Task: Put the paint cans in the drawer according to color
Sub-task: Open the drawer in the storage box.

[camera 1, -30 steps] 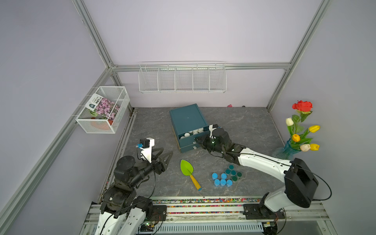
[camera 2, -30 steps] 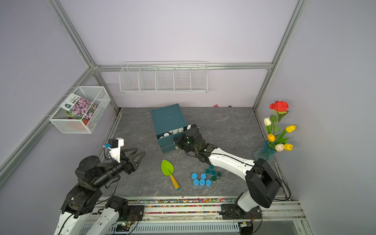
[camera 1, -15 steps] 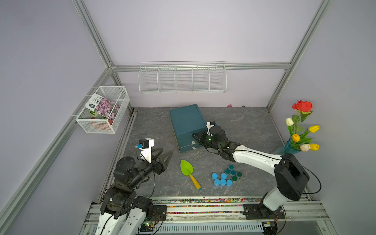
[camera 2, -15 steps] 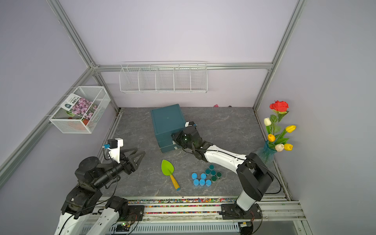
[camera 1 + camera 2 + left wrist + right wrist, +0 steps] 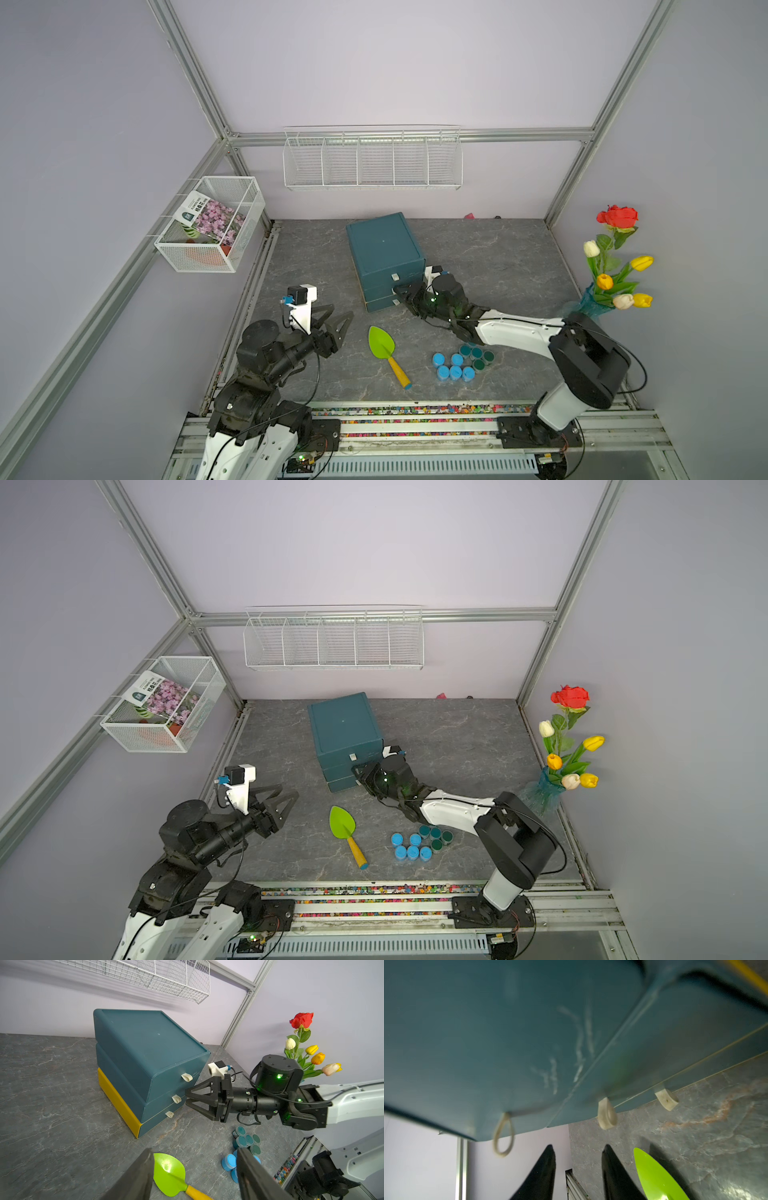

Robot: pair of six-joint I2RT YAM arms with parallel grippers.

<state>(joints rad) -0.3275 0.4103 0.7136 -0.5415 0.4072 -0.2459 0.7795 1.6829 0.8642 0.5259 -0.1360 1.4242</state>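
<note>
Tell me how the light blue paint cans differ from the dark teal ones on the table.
Colour: the light blue cans are bright sky blue, the dark teal cans a deep green-blue.
Place: the light blue cans sit on the side nearer the green trowel; the dark teal cans sit nearer the right arm.
Shared: both are small round lidded jars, upright, bunched together on the table, outside the shut drawer unit.

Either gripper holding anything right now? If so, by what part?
Nothing held. Right gripper is open just short of the middle drawer's pull tab, tab not between its fingers. Left gripper is open and empty.
</note>
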